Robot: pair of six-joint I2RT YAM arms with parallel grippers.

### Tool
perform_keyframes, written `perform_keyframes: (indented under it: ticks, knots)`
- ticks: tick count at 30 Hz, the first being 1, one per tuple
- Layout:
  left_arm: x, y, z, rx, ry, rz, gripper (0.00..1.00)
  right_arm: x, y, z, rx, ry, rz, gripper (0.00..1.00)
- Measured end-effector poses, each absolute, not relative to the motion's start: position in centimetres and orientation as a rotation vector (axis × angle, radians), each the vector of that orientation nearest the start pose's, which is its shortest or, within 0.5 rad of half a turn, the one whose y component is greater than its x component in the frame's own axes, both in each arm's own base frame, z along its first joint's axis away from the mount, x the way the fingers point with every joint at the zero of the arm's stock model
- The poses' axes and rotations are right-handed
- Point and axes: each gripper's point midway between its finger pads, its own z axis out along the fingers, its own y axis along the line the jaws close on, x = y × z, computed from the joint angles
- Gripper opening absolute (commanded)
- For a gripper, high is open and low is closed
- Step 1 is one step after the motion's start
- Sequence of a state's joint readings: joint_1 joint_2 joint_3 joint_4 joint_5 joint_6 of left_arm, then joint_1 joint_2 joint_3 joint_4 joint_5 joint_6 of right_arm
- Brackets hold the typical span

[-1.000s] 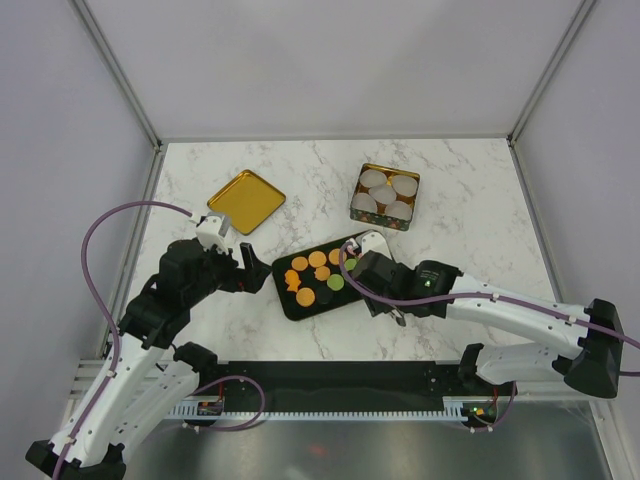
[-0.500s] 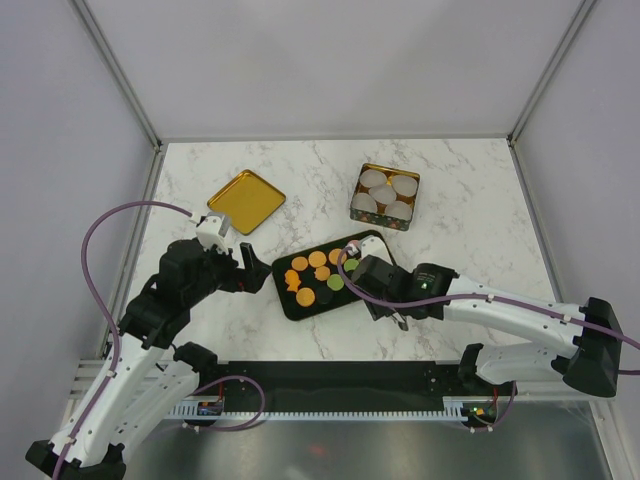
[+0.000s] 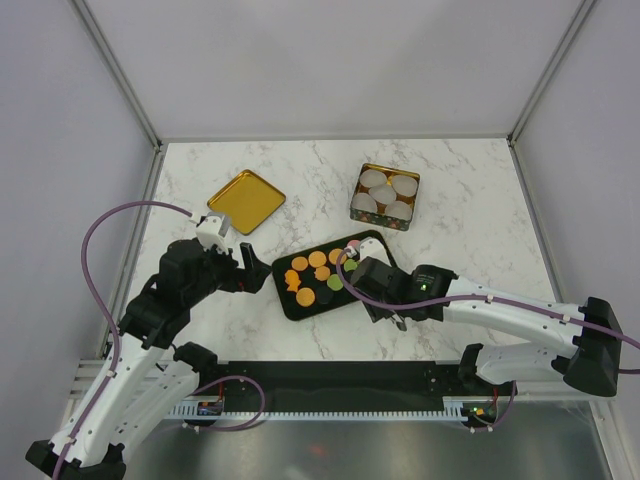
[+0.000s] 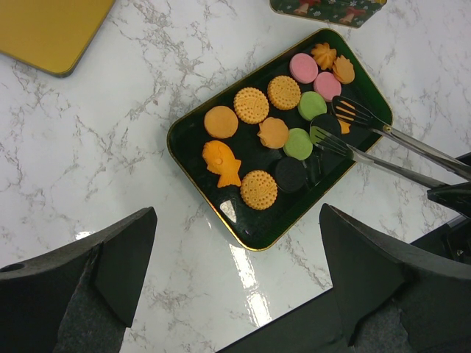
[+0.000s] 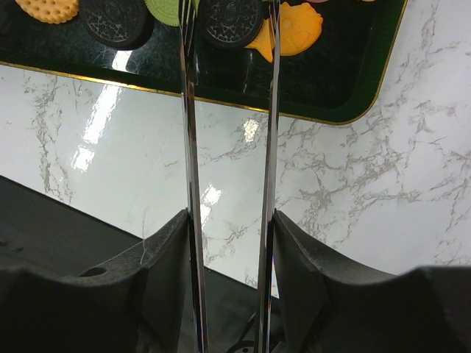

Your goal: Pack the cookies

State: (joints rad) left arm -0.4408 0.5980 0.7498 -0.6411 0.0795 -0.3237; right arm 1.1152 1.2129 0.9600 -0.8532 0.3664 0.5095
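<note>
The cookies (image 4: pixel 273 132) lie on a black tray (image 4: pixel 254 229): orange, pink, green and black pieces, two fish-shaped (image 4: pixel 223 162). The tray also shows in the top view (image 3: pixel 301 306). My right gripper (image 5: pixel 229 217) is half open, holding metal tongs (image 5: pixel 189 132). The tong tips straddle a black cookie (image 5: pixel 232 20) beside an orange fish cookie (image 5: pixel 296 33) at the tray's right end. In the top view the right gripper (image 3: pixel 374 285) sits just right of the tray. My left gripper (image 4: pixel 237 220) is open and empty, just left of the tray; it also shows in the top view (image 3: pixel 257 272).
A decorated tin (image 3: pixel 386 196) holding white paper cups stands behind the tray on the right. Its gold lid (image 3: pixel 246 200) lies at the back left. The marble table's near edge (image 5: pixel 88 213) runs just below the tray.
My right gripper has shifted slightly left and nearer with the tongs. The left arm has not moved.
</note>
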Motion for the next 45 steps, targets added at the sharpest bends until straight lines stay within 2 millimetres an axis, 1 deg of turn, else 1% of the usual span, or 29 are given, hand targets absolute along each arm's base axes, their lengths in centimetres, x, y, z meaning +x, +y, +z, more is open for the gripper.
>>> perform_keyframes:
  ticks: [5, 7, 8, 11, 14, 19, 22, 28, 31, 33, 35, 37, 41, 44, 45]
  knots:
    - [20.1, -12.5, 20.7, 0.173, 2.099, -0.549, 1.0, 15.2, 21.2, 12.2, -0.66, 2.478, 0.117, 0.54]
    - [20.1, -12.5, 20.6, 0.174, 2.101, -0.549, 1.0, 15.2, 21.2, 12.2, -0.658, 2.478, 0.117, 0.52]
    - [20.1, -12.5, 20.7, 0.173, 2.1, -0.548, 1.0, 15.2, 21.2, 12.2, -0.657, 2.478, 0.117, 0.48]
    - [20.1, -12.5, 20.7, 0.173, 2.1, -0.548, 1.0, 15.2, 21.2, 12.2, -0.651, 2.48, 0.118, 0.43]
    - [20.1, -12.5, 20.7, 0.173, 2.1, -0.548, 1.0, 15.2, 21.2, 12.2, -0.645, 2.48, 0.117, 0.4]
    - [20.1, -12.5, 20.6, 0.173, 2.101, -0.548, 1.0, 15.2, 21.1, 12.4, -0.644, 2.479, 0.107, 0.39]
    - [20.1, -12.5, 20.6, 0.173, 2.101, -0.548, 1.0, 15.5, 21.1, 13.6, -0.635, 2.466, 0.1, 0.39]
    - [20.1, -12.5, 20.6, 0.173, 2.101, -0.548, 1.0, 17.0, 22.5, 17.5, -0.582, 2.383, 0.152, 0.39]
    - [20.1, -12.5, 20.6, 0.173, 2.101, -0.549, 1.0, 17.9, 22.9, 18.7, -0.565, 2.36, 0.151, 0.4]
    - [20.1, -12.5, 20.6, 0.174, 2.101, -0.548, 1.0, 19.0, 23.0, 19.2, -0.546, 2.356, 0.138, 0.4]
    - [20.1, -12.5, 20.6, 0.174, 2.101, -0.548, 1.0, 20.8, 22.5, 19.8, -0.495, 2.356, 0.114, 0.4]
    - [20.1, -12.5, 20.6, 0.174, 2.102, -0.548, 1.0, 23.1, 21.8, 20.4, -0.426, 2.36, 0.096, 0.4]
    - [20.1, -12.5, 20.6, 0.173, 2.103, -0.548, 1.0, 28.6, 20.1, 21.3, -0.263, 2.344, 0.065, 0.4]
    - [20.2, -12.5, 20.5, 0.174, 2.106, -0.547, 1.0, 31.9, 19.1, 21.1, -0.178, 2.346, 0.035, 0.4]
    - [20.2, -12.5, 20.5, 0.174, 2.108, -0.546, 1.0, 33.3, 18.8, 20.7, -0.15, 2.351, 0.033, 0.4]
